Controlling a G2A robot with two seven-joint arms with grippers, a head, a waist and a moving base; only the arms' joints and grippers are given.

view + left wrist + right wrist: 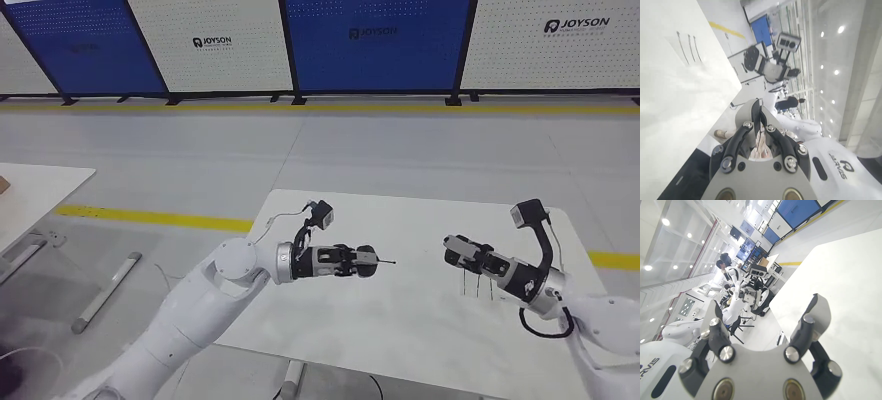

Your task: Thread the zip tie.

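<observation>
left gripper (371, 260) hangs over the middle of the table (400, 335), lying roughly level with the tabletop and aimed at the other arm. its jaws are clenched on a black zip tie (386, 262). from the top camera you can see a thin bit of the tie poking out past the fingertips, above the table and not touching it. in the left wrist view the two black pads (755, 110) are pressed together with the tie (758, 141) running back between them toward the palm. i think the end sticking out front is the plain tail, but it's so skinny i honestly can't tell which end it is.

right gripper (450, 248) is over the table's right half, facing the left one with a clear gap of bare table between them, so they're near each other but apart. its claw is released: in the right wrist view the fingers (818, 306) are spread wide with nothing in between, just the room, the floor and the other arm behind them, with white tabletop to the right.

three spare zip ties (477, 286) lie flat on the table, side by side and roughly parallel, on the table's right half more or less under the right arm's wrist. the left wrist cam picks them up too (689, 48), as three thin dark lines on the white top.
</observation>
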